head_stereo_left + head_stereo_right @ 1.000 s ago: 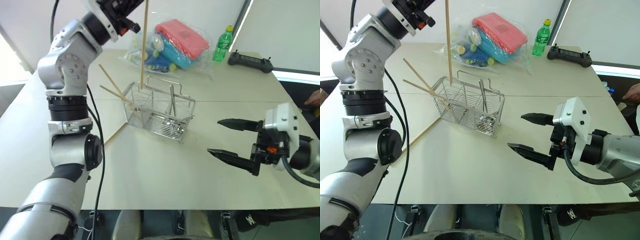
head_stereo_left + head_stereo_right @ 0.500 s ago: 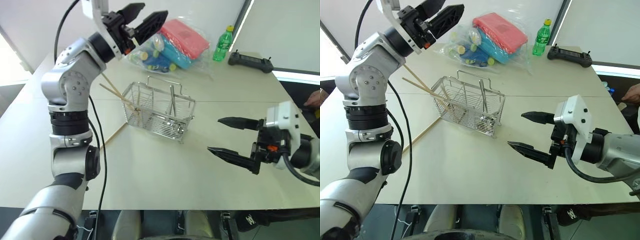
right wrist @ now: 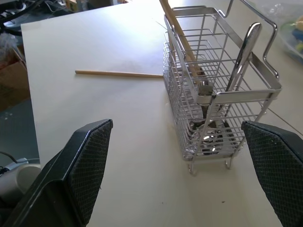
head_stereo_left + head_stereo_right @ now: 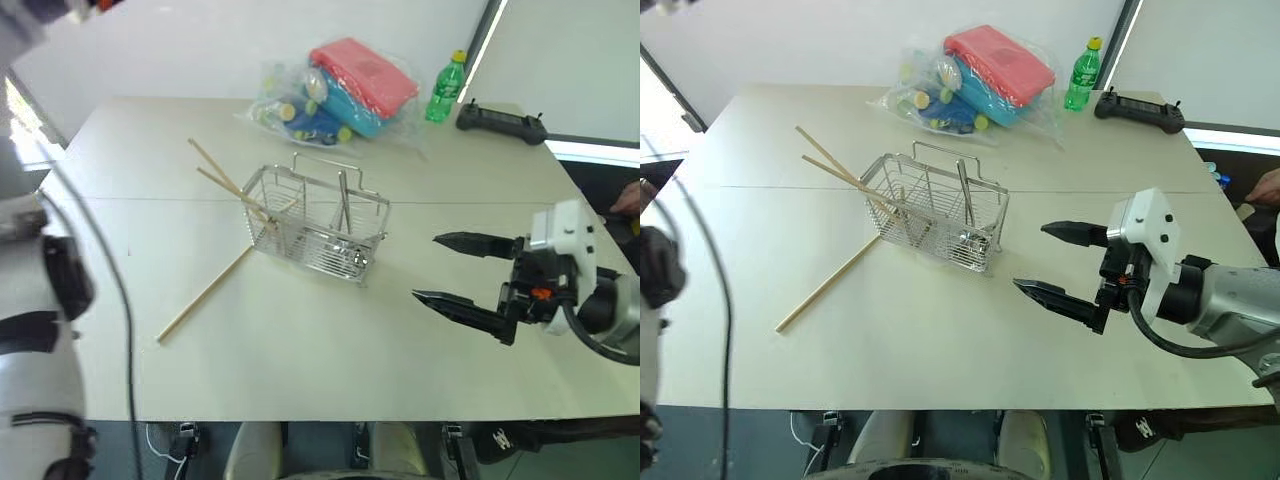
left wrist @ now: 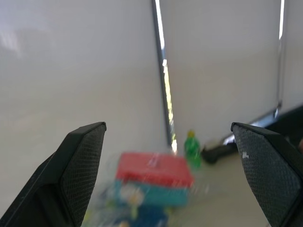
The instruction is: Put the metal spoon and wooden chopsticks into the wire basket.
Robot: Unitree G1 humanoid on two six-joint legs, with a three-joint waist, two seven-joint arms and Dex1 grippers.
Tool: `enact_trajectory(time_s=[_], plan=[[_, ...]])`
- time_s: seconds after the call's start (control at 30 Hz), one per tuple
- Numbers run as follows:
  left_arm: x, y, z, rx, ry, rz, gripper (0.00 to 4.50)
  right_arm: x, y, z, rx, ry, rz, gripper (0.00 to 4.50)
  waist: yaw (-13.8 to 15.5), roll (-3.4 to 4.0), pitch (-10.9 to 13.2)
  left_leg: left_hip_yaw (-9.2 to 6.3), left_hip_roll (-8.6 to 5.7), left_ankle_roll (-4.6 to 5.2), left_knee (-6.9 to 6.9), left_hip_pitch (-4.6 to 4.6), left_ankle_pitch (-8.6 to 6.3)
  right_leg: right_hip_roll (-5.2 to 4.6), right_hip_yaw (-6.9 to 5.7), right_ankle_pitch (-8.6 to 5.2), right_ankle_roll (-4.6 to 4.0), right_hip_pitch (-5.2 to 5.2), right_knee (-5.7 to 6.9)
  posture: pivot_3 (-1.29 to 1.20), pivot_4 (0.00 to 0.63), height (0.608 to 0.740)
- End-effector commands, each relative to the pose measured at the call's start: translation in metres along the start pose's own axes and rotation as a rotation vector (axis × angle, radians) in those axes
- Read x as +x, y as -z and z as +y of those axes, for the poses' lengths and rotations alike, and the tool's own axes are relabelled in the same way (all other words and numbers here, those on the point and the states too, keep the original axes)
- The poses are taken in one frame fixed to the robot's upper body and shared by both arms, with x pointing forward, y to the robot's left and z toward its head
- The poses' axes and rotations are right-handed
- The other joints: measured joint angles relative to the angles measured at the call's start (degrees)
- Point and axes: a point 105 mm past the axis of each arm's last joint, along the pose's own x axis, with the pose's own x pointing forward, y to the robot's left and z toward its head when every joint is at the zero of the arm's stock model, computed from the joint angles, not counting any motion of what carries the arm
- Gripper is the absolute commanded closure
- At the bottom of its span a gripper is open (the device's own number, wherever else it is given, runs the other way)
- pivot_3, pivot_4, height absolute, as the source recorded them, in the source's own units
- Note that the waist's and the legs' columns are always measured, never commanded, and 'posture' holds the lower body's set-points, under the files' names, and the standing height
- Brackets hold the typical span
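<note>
The wire basket (image 4: 316, 226) stands in the middle of the table. The metal spoon (image 3: 242, 56) stands upright in it, bowl down. Two wooden chopsticks (image 4: 228, 180) lean out of the basket's left end, and another chopstick (image 4: 205, 296) lies flat on the table to its left. My right gripper (image 4: 425, 267) hovers open to the right of the basket, pointing at it, nothing between its fingers (image 3: 87, 163). My left gripper (image 5: 166, 126) is raised high and open, empty, facing the far wall.
A clear bag of colourful items (image 4: 335, 88) lies at the back of the table, with a green bottle (image 4: 446, 88) and a black controller (image 4: 500, 122) to its right. A person's hand (image 4: 628, 198) shows at the right edge.
My left gripper let go of the chopstick it held upright over the basket, opened, and swung up and to the left. The right gripper has not moved.
</note>
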Motion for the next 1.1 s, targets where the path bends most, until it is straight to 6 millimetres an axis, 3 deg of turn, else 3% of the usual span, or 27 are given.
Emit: enact_trajectory(time_s=[0.03,0.17,0.27,0.37,0.5,0.67,1.1], plan=[[-0.015,0.055,0.008,0.061,0.048,0.319,0.04,0.001,-0.004,0.001,-0.024,0.002,-0.03,0.0,0.1,0.0,0.0,-0.01,0.0,-0.01,0.03,-0.02,0.0,-0.01,0.0,-0.03,0.0,-0.02,-0.01,0.0,0.15,0.678],[-0.054,0.135,0.016,0.116,0.063,0.726,0.04,0.003,-0.001,0.003,-0.016,0.002,-0.041,0.0,-0.1,-0.01,0.0,0.05,0.02,-0.01,0.07,-0.11,0.0,-0.03,0.02,-0.03,-0.03,-0.09,-0.11,0.0,0.15,0.678],[-0.061,0.171,0.004,0.063,0.085,0.826,0.04,0.005,0.0,0.005,-0.011,0.003,-0.047,0.0,-0.2,-0.03,0.0,0.05,0.04,-0.01,0.03,-0.27,0.0,-0.01,0.02,0.05,-0.14,-0.28,-0.07,0.0,0.15,0.678],[-0.059,0.198,-0.025,0.01,0.162,0.882,0.04,0.006,0.001,0.006,-0.01,0.006,-0.051,0.0,0.0,-0.06,0.0,0.02,0.04,0.01,0.02,-0.41,0.0,0.0,0.01,0.15,-0.07,-0.38,0.01,0.0,0.15,0.678],[-0.048,0.219,-0.069,-0.05,0.263,0.895,0.04,0.006,0.0,0.006,-0.008,0.014,-0.058,0.0,0.0,-0.07,0.0,0.01,0.0,0.02,0.06,-0.47,0.0,-0.03,0.02,0.19,0.03,-0.36,-0.03,0.0,0.15,0.678],[-0.037,0.23,-0.097,-0.078,0.306,0.894,0.04,0.007,0.0,0.007,-0.005,0.025,-0.064,0.0,-0.3,-0.07,0.0,-0.01,0.05,0.02,0.08,-0.29,0.0,0.02,0.02,0.05,0.1,-0.32,0.05,0.0,0.15,0.678],[-0.028,0.26,-0.115,-0.084,0.241,0.942,0.04,0.005,-0.001,0.008,0.001,0.049,-0.074,0.0,-0.1,-0.03,0.0,0.0,0.03,0.02,0.06,-0.18,0.0,0.0,0.03,0.07,0.05,-0.17,0.03,0.0,0.15,0.678]])
